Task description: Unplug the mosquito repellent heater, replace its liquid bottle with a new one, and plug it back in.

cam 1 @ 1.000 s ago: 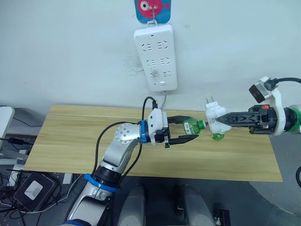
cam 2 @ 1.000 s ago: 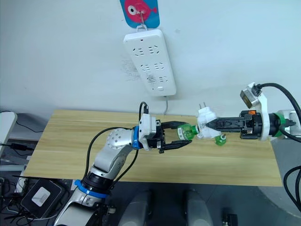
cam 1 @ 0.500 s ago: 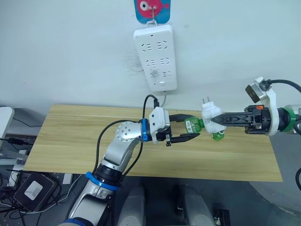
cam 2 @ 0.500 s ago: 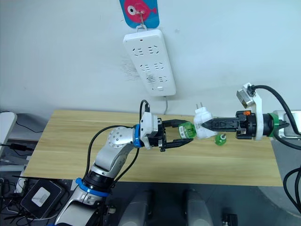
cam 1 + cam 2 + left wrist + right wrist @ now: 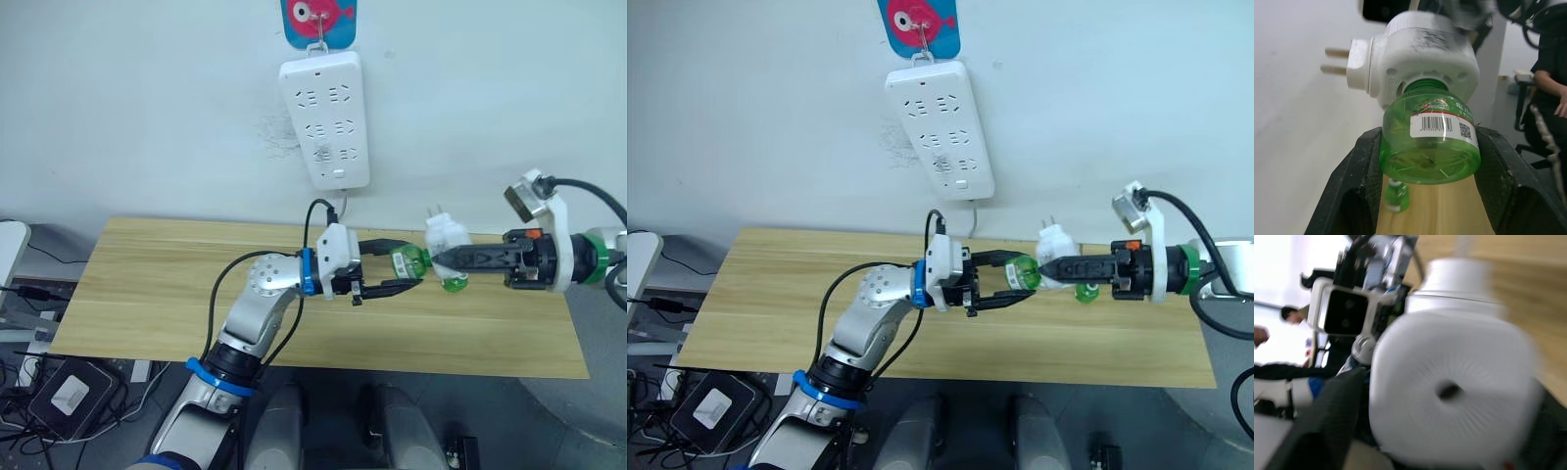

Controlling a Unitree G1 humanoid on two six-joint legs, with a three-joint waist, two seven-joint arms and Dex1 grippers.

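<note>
- Heater [image 5: 446,236], small and white, is up in the air over the right end of the bench [image 5: 147,294], with a green bottle [image 5: 1430,139] stuck in it.
- Right gripper [image 5: 443,257] is opening its fingers around the heater.
- Left gripper [image 5: 409,266] has its fingers spread around the bottle, one on each side.
- Another green bottle [image 5: 454,282] sits on the bench below.
- Heater looks light, hard and smooth. Bottle may slip, so hold its round sides.
</note>
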